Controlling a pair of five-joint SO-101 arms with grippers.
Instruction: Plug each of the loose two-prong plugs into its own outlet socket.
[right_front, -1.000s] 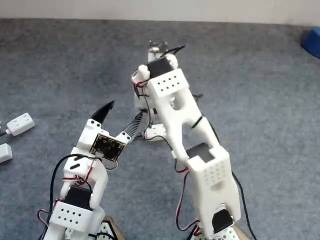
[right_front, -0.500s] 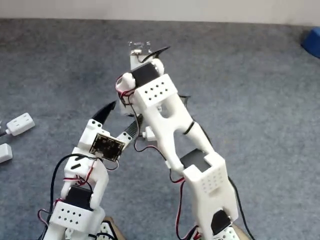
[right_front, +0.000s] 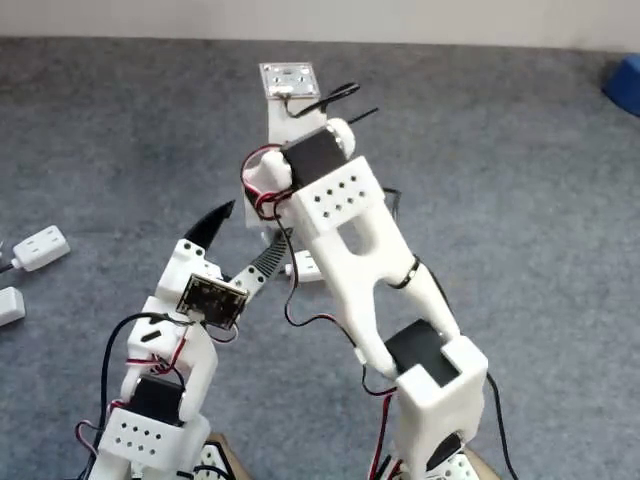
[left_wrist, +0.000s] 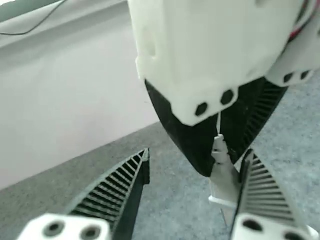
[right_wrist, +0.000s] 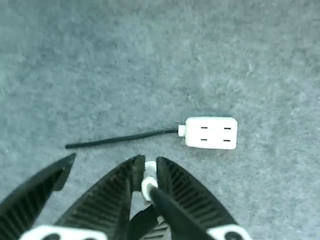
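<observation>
1. Centrally, the right gripper (right_wrist: 150, 162) hangs down from above, clenched on a small white plug (left_wrist: 222, 182). Its two black fingers press against the plug's sides.
2. Around that plug, the left gripper (right_front: 256, 220) is released, with its jaws partly open. One ribbed finger (left_wrist: 265, 190) sits just beside the plug and the other is well apart from it, so the plug hangs between them.
3. Near the plug, but not touching it, a white outlet socket (right_wrist: 210, 132) lies flat with two pairs of slots facing up. A black cord (right_wrist: 122, 139) trails from one end of it.
4. Below the plug, grey carpet (right_front: 520, 250) covers the whole surface.
5. Well apart from the plug, out on the left arm's side, a second socket (right_front: 40, 247) lies on the carpet. A white block (right_front: 8, 305) lies near that second socket.
6. Farthest from the plug, on the right arm's side, a blue object (right_front: 625, 85) shows at the edge of the high view.
</observation>
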